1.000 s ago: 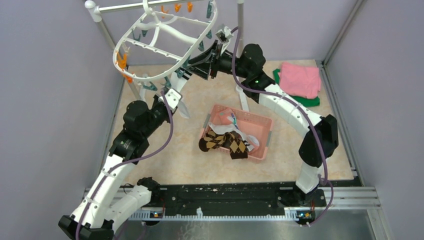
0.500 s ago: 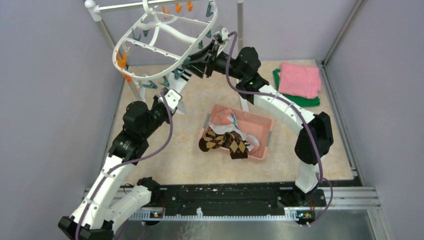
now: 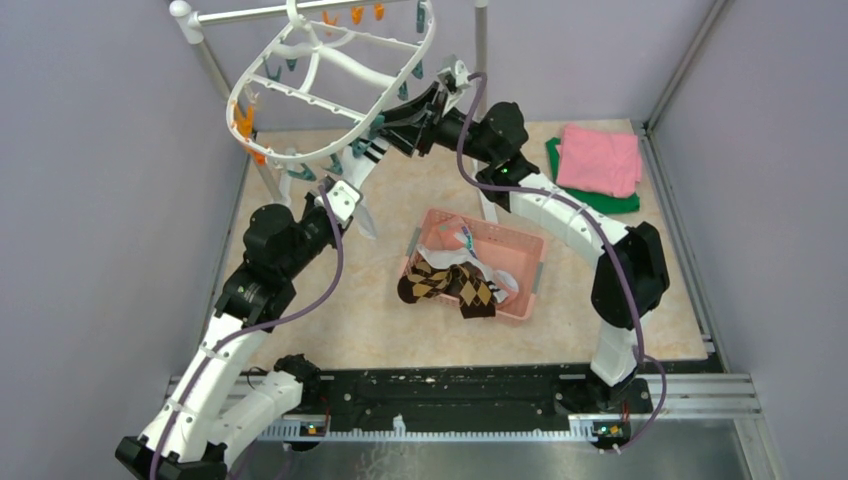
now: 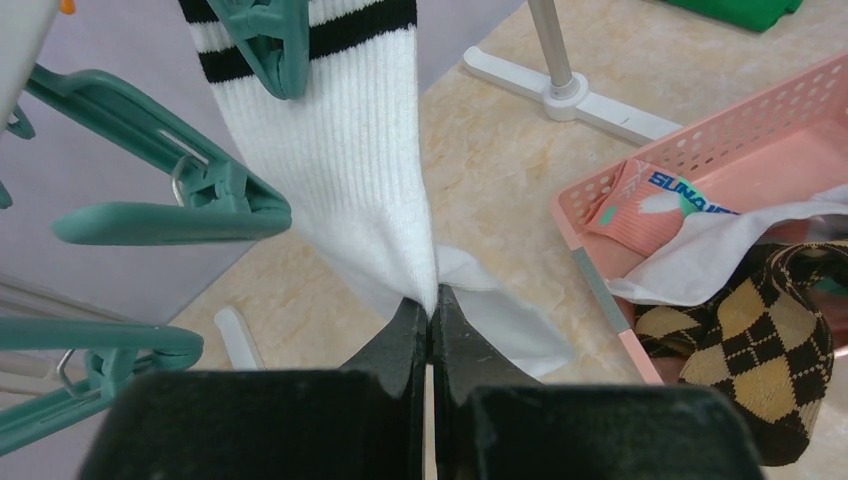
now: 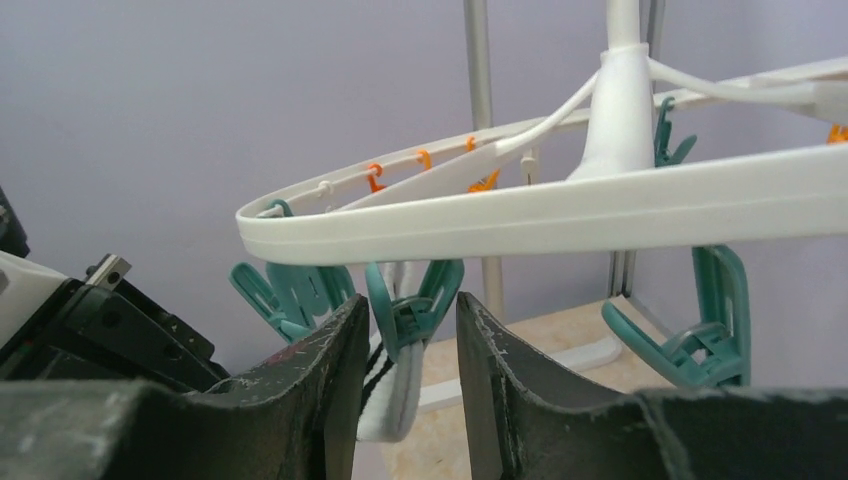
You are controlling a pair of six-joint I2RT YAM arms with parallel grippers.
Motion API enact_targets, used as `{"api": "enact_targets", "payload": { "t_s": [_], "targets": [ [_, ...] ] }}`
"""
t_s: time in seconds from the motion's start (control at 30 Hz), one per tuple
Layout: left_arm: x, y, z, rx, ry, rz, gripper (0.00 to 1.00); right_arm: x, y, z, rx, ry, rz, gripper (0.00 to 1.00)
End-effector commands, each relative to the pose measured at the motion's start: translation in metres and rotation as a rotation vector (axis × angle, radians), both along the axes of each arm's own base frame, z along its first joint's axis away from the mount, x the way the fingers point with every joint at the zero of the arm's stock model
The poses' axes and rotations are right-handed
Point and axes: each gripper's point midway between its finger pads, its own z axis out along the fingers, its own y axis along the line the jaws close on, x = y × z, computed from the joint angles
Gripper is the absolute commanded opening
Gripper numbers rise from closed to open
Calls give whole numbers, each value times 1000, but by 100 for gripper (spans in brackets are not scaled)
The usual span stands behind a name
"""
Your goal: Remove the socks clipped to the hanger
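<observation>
Striped white sock (image 4: 350, 150) hangs from a teal clip (image 5: 412, 300) on the hanger (image 5: 600, 215), lower end pinched in the left tool (image 4: 432, 310), and the spread right tool (image 5: 412, 330) has just edged in to straddle that clip, so unclipping seems imminent.

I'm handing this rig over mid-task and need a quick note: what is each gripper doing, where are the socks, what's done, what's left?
Left gripper: shut on the lower part of the white striped sock, which hangs from a teal clip on the hanger.
Right gripper: open, fingers either side of that clip; whether they press it is unclear.
Done: argyle socks and others lie in the pink basket.
Left: open the clip, pull this sock free, drop it in the basket. No other clipped sock shows.
</observation>
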Motion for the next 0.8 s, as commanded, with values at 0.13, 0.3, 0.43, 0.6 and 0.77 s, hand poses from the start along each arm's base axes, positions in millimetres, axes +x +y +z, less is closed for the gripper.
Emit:
{"api": "enact_targets", "payload": {
  "t_s": [0.13,0.3,0.43,0.6,0.77],
  "targets": [
    [-5,-3,22,-41,-41,-21,0,-32,-10,56,116,-126,130,36],
    [-6,-4,22,-45,-33,-25,0,-39,-5,55,112,-129,197,36],
    [-7,-3,20,-43,-27,-26,0,-40,-2,53,103,-119,226,36],
    [-7,-3,20,-38,-29,-25,0,-40,4,43,78,-89,265,41],
    [-7,-4,20,-42,-28,-30,0,-43,2,36,86,-108,249,47]
  ]
}}
